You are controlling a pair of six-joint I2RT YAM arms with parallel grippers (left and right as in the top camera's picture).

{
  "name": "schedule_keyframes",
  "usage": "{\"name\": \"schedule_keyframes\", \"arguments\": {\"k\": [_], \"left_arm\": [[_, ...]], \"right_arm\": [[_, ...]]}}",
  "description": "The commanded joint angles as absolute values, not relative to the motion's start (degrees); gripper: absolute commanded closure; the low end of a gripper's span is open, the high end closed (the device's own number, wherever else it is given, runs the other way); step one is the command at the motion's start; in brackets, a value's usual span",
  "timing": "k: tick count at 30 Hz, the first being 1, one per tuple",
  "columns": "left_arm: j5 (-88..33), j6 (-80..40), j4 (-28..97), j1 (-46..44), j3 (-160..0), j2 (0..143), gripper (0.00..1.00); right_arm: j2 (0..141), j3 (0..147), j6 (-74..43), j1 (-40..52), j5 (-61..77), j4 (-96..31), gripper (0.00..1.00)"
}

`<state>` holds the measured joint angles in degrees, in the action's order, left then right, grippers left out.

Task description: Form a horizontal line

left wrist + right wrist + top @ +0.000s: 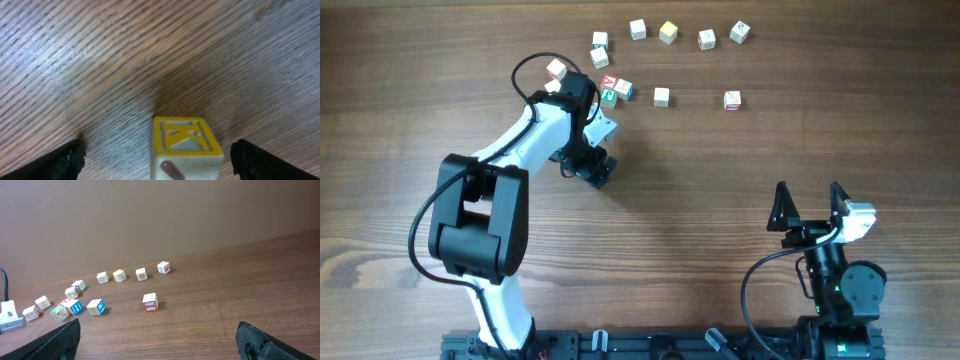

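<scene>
The left gripper [590,166] is seen left of the middle of the table [720,280], pointed down at the wood. In the left wrist view its fingers [60,162] are spread wide. A yellow cube [186,145] is stood on the table between them. It is not touched by either finger, so nothing is held.

Two cubes [556,68] are found just past the bend of the left arm. One of them is partly hidden by the arm. A little to the right, a pair [600,40] is set one behind the other, very close together. Nearer than the pair, a clump [623,89] of three cubes is packed tight, with red, blue and green faces shown.

Right of these, the line [667,32] is laid along the far side of the table. It is made of four whitish cubes in a loose row. Gaps are left between them and the row is bent a little, so it is not yet joined up.

Nearer than the line, a blue-sided cube [662,96] and a red-edged cube [732,100] are placed well apart.

The right gripper [809,205] is seen low on the right side. Its fingers are spread apart and nothing is held between them.
</scene>
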<state>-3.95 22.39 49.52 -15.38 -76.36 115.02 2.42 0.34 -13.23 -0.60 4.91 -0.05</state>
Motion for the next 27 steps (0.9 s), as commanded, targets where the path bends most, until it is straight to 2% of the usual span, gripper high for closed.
{"name": "schedule_keyframes", "arguments": {"k": [1,3,6,10,13,16,21,27], "left_arm": [[-9.26,23.57,48.86,-15.77,-76.71,115.46,0.27],[-9.58,22.57,48.93,-15.77,-76.73,115.46,0.47],[-9.54,20.36,48.86,-15.75,-76.73,115.46,0.64],[-7.70,20.32,50.19,-15.75,-76.73,115.46,0.75],[-2.50,19.14,52.01,-15.73,-76.75,114.98,0.88],[4.82,15.62,53.65,-14.96,-76.86,113.43,0.89],[8.95,15.27,56.60,-11.25,-76.97,109.14,0.84],[9.08,11.86,57.56,-3.33,-76.97,103.13,0.90]], "right_arm": [[2.42,0.36,-13.67,-0.82,4.75,0.10,0.00],[2.42,0.36,-13.69,-0.82,4.75,0.10,0.00],[2.42,0.36,-13.67,-0.82,4.75,0.10,0.00],[2.42,0.36,-13.67,-0.82,4.75,0.10,0.00],[2.42,0.36,-13.69,-0.82,4.75,0.08,0.00],[2.42,0.36,-13.67,-0.82,4.78,0.08,0.00],[2.42,0.36,-13.67,-0.82,4.75,0.10,0.00],[2.42,0.36,-13.67,-0.82,4.75,0.08,0.00]]}}
